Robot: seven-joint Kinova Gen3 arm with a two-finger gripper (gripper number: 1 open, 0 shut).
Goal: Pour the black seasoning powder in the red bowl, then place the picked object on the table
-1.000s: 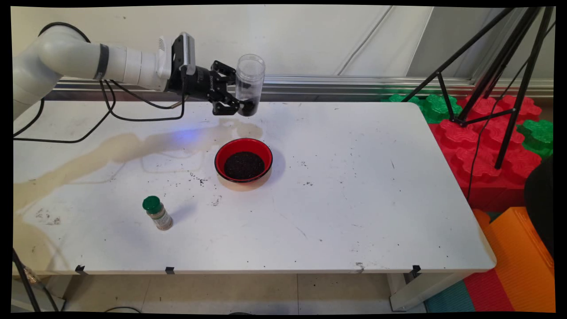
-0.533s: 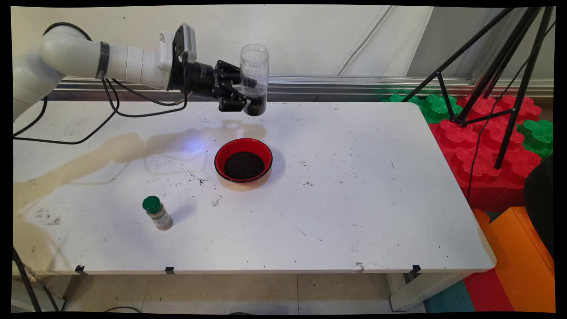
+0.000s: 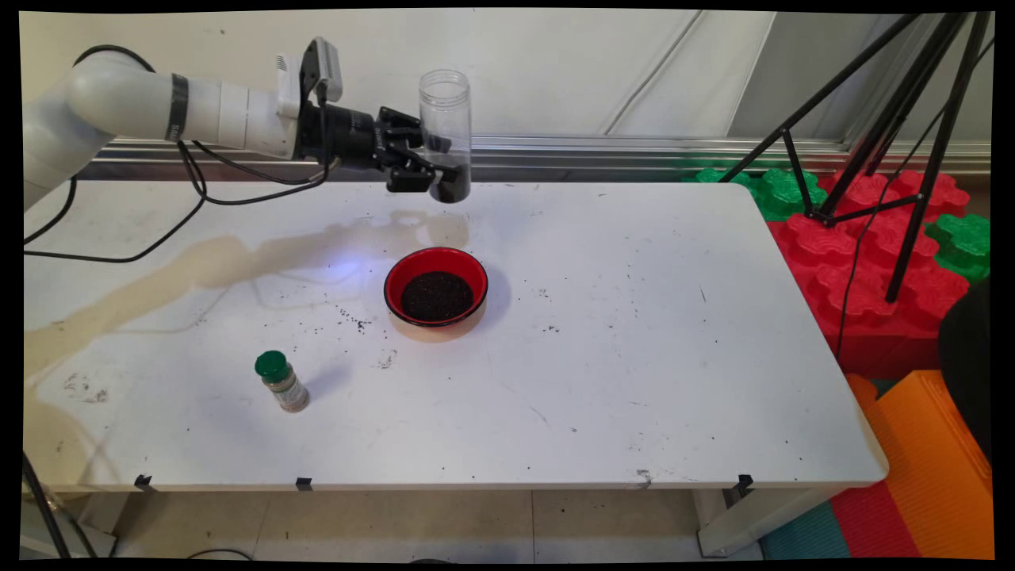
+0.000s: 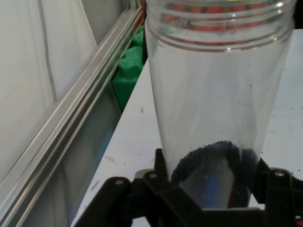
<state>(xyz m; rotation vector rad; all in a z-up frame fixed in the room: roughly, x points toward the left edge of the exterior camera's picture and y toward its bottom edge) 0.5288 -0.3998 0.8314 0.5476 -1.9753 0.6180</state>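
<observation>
In the main view the gripper (image 3: 432, 170) reaches in sideways from nine o'clock, high above the far part of the white table (image 3: 634, 373), with its fingers clamped on the lower part of a clear plastic jar (image 3: 445, 135). The jar stands upright in the air with its open mouth at twelve o'clock, so the small heap of dark grains (image 3: 452, 189) left in it sits at the bottom instead of spilling. The side-on grip low on the body leaves the mouth free. Below it, toward six o'clock and well apart, a red bowl (image 3: 436, 287) rests on the table with a dark bed of the same kind of grains in its middle; a few loose specks lie scattered on the table at the bowl's nine o'clock. A small spice bottle with a green cap (image 3: 281, 381) stands alone toward the bowl's seven o'clock, leaning slightly in the picture, touching nothing. In the hand view the clear plastic jar (image 4: 215, 99) fills the frame right in front of the camera, its threaded rim at twelve o'clock and a curved band of dark grains (image 4: 208, 156) at the base, just above the black linkage that hugs it on both sides; behind it the table's edge and wall rail run off toward eleven o'clock.
</observation>
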